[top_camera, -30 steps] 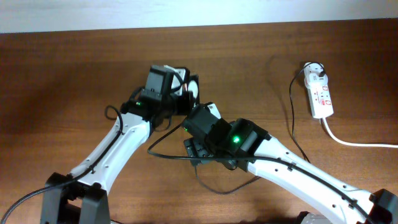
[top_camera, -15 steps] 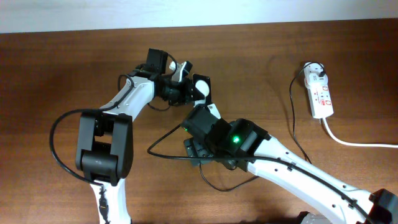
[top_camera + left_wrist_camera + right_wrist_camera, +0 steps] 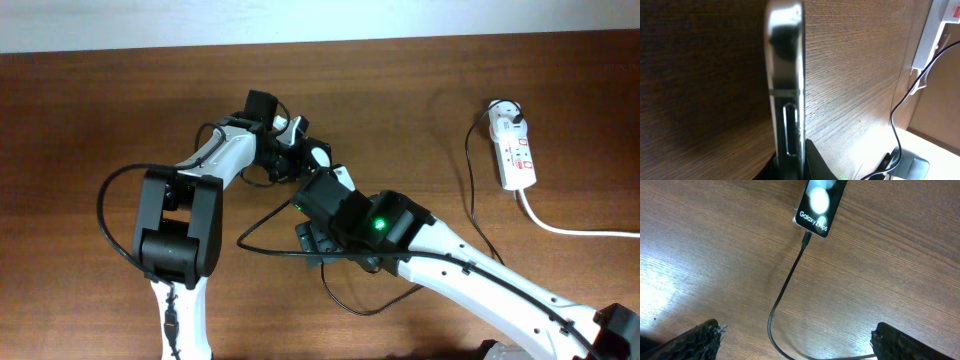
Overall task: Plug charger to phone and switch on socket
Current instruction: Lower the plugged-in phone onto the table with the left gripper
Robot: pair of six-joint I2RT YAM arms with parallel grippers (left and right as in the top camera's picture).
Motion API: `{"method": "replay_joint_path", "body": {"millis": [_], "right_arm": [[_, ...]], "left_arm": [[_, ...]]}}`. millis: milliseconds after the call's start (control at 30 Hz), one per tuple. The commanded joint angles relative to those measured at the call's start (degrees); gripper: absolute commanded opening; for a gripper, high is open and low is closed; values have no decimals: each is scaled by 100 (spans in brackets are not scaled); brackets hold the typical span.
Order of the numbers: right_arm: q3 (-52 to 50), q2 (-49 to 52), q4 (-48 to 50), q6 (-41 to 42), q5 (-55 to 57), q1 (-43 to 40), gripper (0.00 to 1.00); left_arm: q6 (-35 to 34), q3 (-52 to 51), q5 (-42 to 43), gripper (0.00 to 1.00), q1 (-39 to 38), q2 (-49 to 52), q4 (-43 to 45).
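Over near the middle of the table (image 3: 100, 120), the left gripper (image 3: 293, 150) has the phone (image 3: 819, 202) clamped. The left wrist view just shows it edge-on, running up from between the fingers (image 3: 812, 164). From overhead the phone is partly visible at that gripper's fingertips.

The right wrist view is the useful one. The charger cable (image 3: 785, 287) has its small tip pushed into the phone's bottom edge, right below the white lettering, and then it curves away across the wood. The right gripper (image 3: 797, 332) hovers above that stretch of cable with its fingers spread wide, holding nothing.

Way off on the right side the socket (image 3: 516, 150) lies flat. The charger's white plug (image 3: 503, 112) is stuck in its far end and a thick white cord (image 3: 570, 225) trails off the near end. The red switches are too small to read, so I can't tell if it's on or off.
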Motion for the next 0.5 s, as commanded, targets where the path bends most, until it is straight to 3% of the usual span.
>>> {"method": "replay_joint_path", "body": {"millis": [0, 33, 133, 467], "right_arm": [[31, 13, 0, -39, 70, 15, 99], [31, 13, 0, -39, 70, 15, 99], [31, 13, 0, -39, 70, 15, 99], [31, 13, -2, -39, 70, 15, 99]], "left_arm": [[59, 79, -461, 14, 4, 79, -83], [61, 79, -654, 19, 2, 79, -146], [61, 79, -1064, 20, 4, 79, -269], [61, 79, -1097, 28, 4, 79, -273]]}}
